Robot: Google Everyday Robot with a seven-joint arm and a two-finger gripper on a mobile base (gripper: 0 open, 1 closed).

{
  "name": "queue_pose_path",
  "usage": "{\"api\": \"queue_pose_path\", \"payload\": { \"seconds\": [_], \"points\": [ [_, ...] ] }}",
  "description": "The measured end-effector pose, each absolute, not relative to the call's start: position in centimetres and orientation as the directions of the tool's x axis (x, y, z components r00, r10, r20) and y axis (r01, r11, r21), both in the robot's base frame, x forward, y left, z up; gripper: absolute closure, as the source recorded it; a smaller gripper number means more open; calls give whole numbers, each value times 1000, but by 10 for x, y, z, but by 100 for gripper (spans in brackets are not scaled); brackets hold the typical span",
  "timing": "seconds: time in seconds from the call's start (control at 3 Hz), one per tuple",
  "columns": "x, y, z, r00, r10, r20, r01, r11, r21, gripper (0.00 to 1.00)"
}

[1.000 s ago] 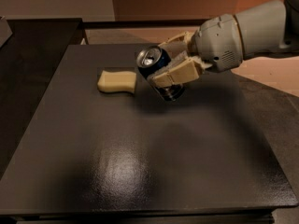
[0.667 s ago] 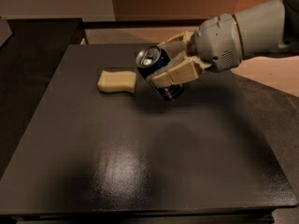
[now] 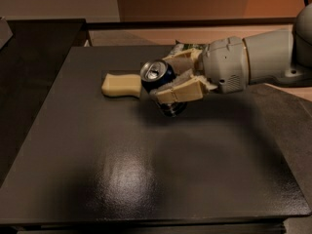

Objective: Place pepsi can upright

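Observation:
The pepsi can [image 3: 157,74] is dark blue with a silver top. It is tilted, its top facing left and toward the camera, and it is held above the dark table [image 3: 97,169]. My gripper [image 3: 171,82] comes in from the right on a white arm and is shut on the can, with tan fingers [image 3: 179,90] across its body. The can's lower end shows below the fingers, just above the table.
A pale yellow sponge-like block [image 3: 119,85] lies on the table just left of the can. A green crinkled bag [image 3: 191,47] peeks out behind the gripper. A dark side surface [image 3: 29,57] lies to the left.

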State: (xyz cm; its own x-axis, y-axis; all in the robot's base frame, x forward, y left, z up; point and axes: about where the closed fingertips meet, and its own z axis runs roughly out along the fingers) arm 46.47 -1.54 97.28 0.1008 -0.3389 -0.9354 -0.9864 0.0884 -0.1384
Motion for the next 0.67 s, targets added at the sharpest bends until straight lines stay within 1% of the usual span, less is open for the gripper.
{"api": "queue_pose_path", "payload": {
  "seconds": [0.67],
  "points": [
    [449,-17,944,53,-139,-989,-986,147,-73,100]
  ]
}}
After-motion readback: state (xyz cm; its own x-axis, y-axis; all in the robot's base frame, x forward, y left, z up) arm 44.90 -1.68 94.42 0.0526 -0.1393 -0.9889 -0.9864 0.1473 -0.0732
